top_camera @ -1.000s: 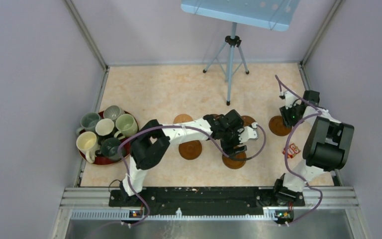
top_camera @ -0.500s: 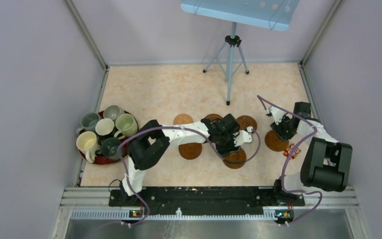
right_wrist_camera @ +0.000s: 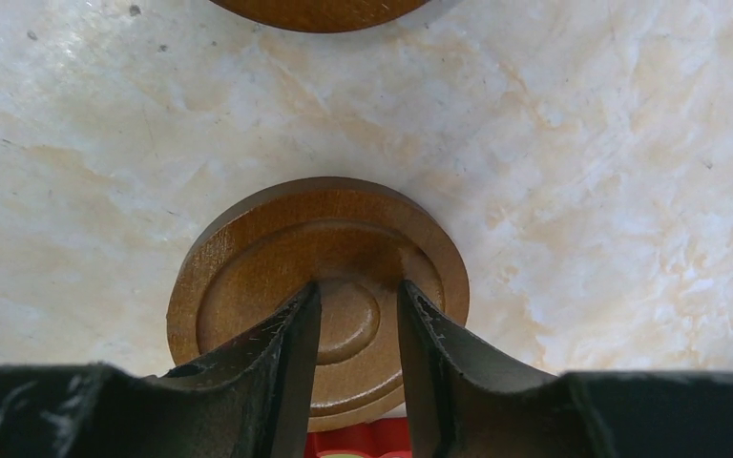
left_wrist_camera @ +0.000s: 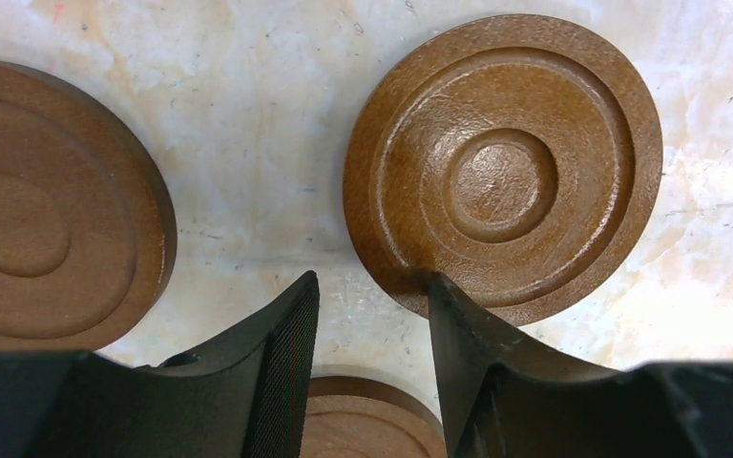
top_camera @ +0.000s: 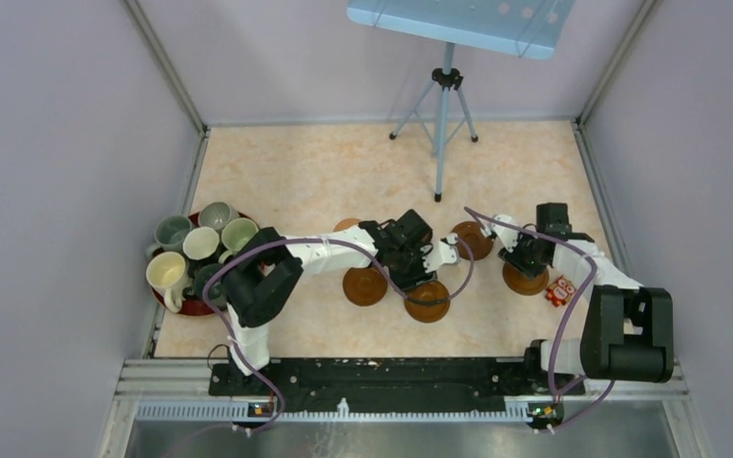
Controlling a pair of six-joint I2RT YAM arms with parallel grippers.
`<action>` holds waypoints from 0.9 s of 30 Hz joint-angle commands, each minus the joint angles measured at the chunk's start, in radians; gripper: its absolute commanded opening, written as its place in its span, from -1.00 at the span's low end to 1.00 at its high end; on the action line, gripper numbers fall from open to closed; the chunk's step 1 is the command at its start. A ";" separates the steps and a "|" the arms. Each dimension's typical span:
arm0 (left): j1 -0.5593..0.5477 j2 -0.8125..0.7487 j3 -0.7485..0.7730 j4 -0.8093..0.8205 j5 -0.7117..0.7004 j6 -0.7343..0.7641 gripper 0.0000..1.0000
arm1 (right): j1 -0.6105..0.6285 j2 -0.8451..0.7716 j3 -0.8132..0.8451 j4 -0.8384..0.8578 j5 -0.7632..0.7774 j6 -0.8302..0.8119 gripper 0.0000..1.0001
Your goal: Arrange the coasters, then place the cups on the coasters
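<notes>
Left gripper (left_wrist_camera: 370, 286) half open, holding nothing | I see the centre coaster (left_wrist_camera: 503, 167) ahead-right, rim touching its right finger | right gripper (right_wrist_camera: 358, 291) nearly closed, tips over the right-hand coaster (right_wrist_camera: 248, 277).

The left gripper (left_wrist_camera: 372, 286) is stretched far toward the middle, its fingers apart. The right gripper (right_wrist_camera: 358, 286) points down, fingers drawn close.

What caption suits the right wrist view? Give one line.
Right pincer, nearly closed, over a ringed brown coaster on the marbled tabletop.
</notes>
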State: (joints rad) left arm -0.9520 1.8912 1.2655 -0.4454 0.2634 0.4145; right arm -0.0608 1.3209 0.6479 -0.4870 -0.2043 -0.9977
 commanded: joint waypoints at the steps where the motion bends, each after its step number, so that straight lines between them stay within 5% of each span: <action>1: -0.003 -0.050 -0.002 -0.020 -0.021 0.042 0.04 | 0.051 0.019 -0.060 -0.132 -0.067 0.049 -0.26; 13: 0.107 -0.142 -0.133 -0.050 -0.006 0.115 0.02 | 0.207 0.018 -0.076 -0.146 -0.077 0.113 -0.28; 20: 0.147 -0.205 -0.185 -0.063 0.097 0.124 0.32 | 0.276 0.017 -0.062 -0.151 -0.101 0.167 -0.29; 27: 0.243 -0.318 -0.208 -0.071 0.199 0.113 0.34 | 0.342 0.024 -0.062 -0.132 -0.094 0.216 -0.29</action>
State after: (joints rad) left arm -0.7650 1.6772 1.0683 -0.5117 0.3859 0.5232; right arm 0.2253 1.3041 0.6415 -0.5179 -0.1867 -0.8600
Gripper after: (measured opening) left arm 0.671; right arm 0.355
